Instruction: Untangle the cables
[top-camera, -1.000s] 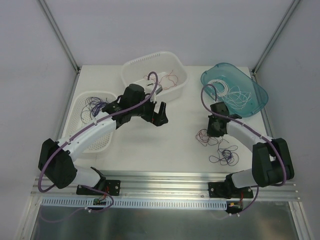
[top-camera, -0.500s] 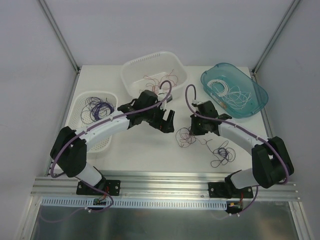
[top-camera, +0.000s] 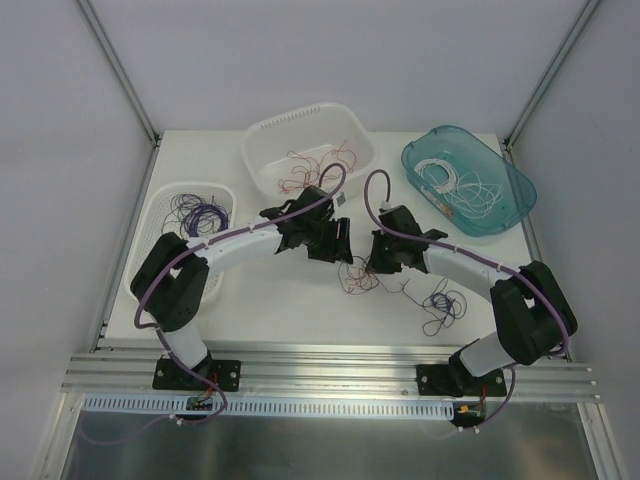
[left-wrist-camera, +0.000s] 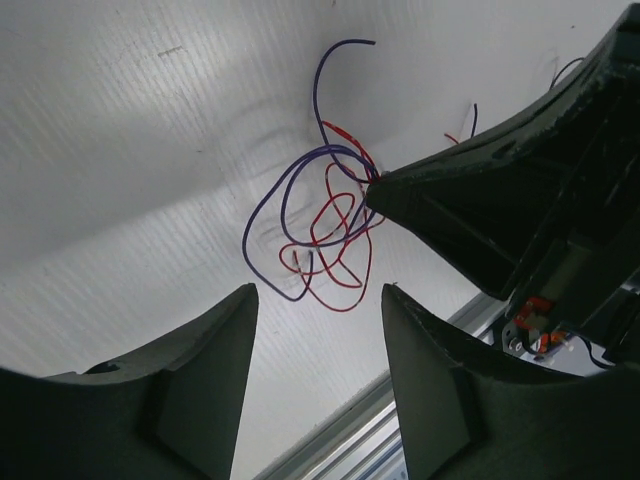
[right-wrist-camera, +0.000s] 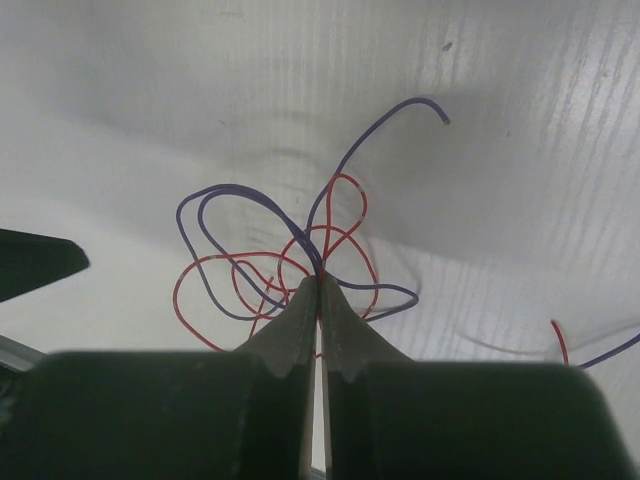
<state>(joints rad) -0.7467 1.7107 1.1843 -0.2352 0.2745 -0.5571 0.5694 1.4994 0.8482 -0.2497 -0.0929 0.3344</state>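
**Now the right gripper (right-wrist-camera: 320, 282) pinches the tangle of red and purple cables (right-wrist-camera: 318, 245), and the left gripper (left-wrist-camera: 318, 295) stands spread**

At the far left we see a white slotted basket (top-camera: 190, 188) on the table (top-camera: 280, 310), and purple cables (top-camera: 197, 213) lie curled inside it. Next comes the left gripper, near the middle of the table. Its two fingers are apart with nothing between them, and they point at the tangle from just beside it. Behind this gripper, at the back of the table, a second white basket (top-camera: 290, 130) holds thin red cables (top-camera: 315, 165).

In the middle is the tangle itself: several loops of both colours cross each other, and one purple end sticks out free. The right gripper has its fingers pressed together and nips the tangle at the place where the loops cross. We cannot tell whether the loops touch the table or hang a little over it.

To the right of this gripper, more loose purple cables (top-camera: 440, 305) lie on the table. At the far right, toward the back, a teal bin (top-camera: 470, 148) holds white cables (top-camera: 455, 188).
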